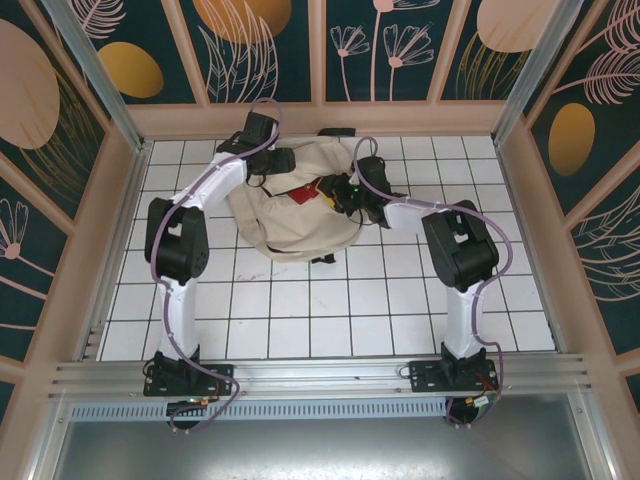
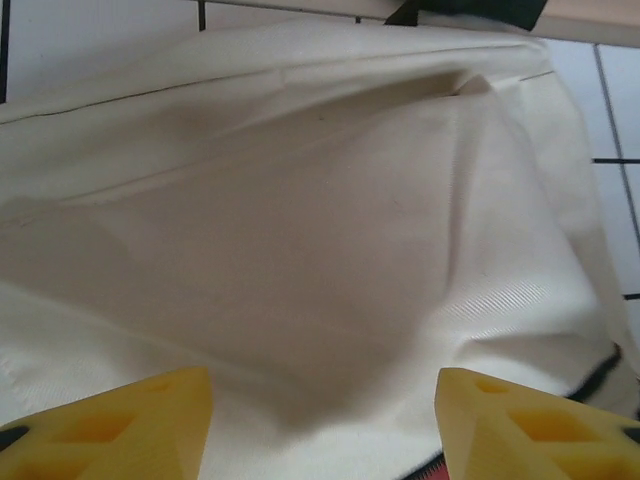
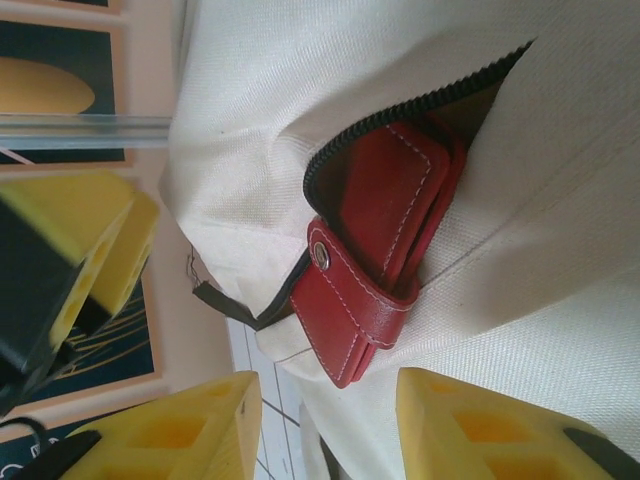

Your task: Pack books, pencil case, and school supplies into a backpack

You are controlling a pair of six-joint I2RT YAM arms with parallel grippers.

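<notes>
**Red case half inside backpack**

Clasp end stuck out of the backpack's zip opening. Right tool, just beside it, gaped empty. Left tool gaped empty over the backpack's fabric. Judged best: nudge the clasp end squarely inward, fabric pinned.

Backpack on the table's far middle, school supplies sticking halfway out of its zip opening

The red case plugs the zip gap of the backpack; the white tiled table in front gives open room.
</notes>
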